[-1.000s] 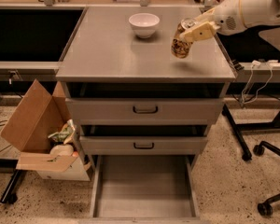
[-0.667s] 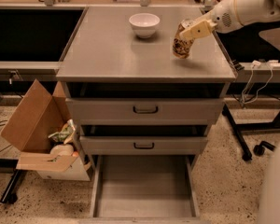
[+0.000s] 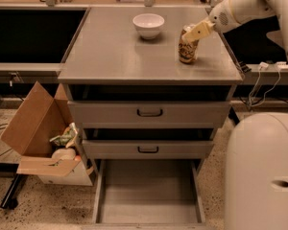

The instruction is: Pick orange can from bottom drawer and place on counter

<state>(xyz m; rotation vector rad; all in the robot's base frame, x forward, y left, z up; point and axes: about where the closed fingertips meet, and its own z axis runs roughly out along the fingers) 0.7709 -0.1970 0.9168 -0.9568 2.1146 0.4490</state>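
The orange can (image 3: 186, 51) stands about upright on the counter (image 3: 115, 51), near its right side. My gripper (image 3: 194, 33) comes in from the upper right on my white arm (image 3: 240, 6) and is opening around the can's top part, with a pale finger lying across it. The bottom drawer (image 3: 149, 195) is pulled out at floor level and its grey floor is bare.
A white bowl (image 3: 148, 25) sits on the counter left of the can. Two drawer fronts (image 3: 149, 113) with black handles are slightly open. An open cardboard box (image 3: 33, 123) of rubbish stands on the floor at the left. My white base (image 3: 261, 171) fills the lower right.
The can was tilted in my gripper just above the counter; now it is about upright with its base down on the counter. My base has come into view at the right.
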